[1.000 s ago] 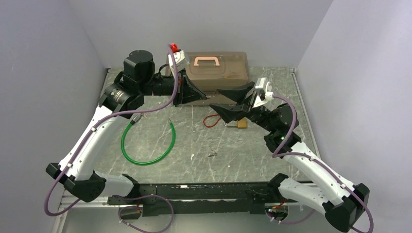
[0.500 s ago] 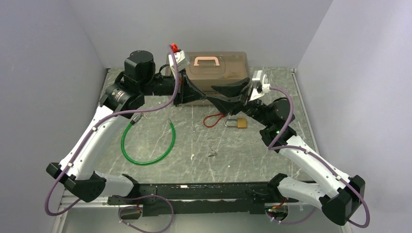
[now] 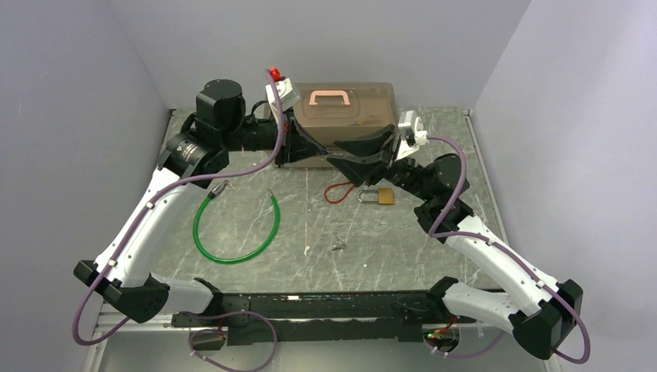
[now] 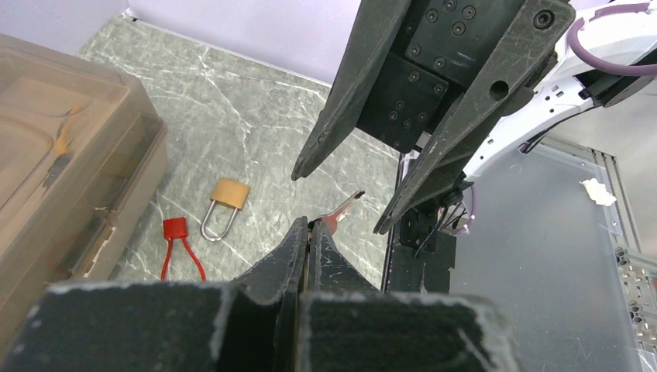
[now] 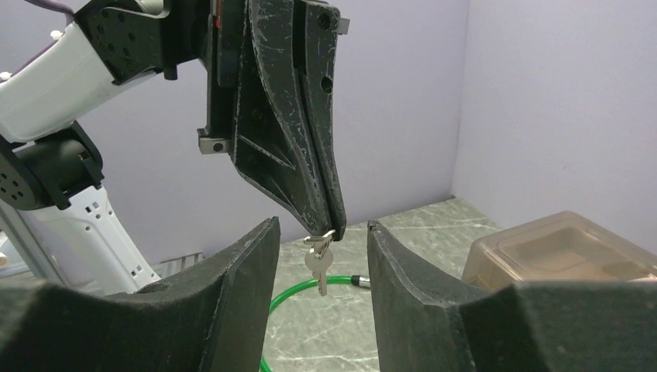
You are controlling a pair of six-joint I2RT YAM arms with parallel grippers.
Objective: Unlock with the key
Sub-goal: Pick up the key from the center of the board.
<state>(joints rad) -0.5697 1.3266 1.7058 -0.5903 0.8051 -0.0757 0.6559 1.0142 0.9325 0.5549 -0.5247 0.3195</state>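
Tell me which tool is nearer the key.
Left. The left tool pinches the key at its fingertips; the right tool stands open, one finger either side, apparently not touching.

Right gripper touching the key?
Apart. Right wrist view: the key hangs from the shut left gripper, with clear gaps to both sides of the open right gripper.

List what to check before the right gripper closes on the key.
1. Left gripper shut on the key: ok.
2. Key hangs between the fingers of the right gripper: ok.
3. Right gripper's jaws open, with a gap to the key on both sides: ok.
4. Padlock lies on the table with nothing on top of it: ok.
5. Padlock's keyhole faces a reachable way: cannot tell.
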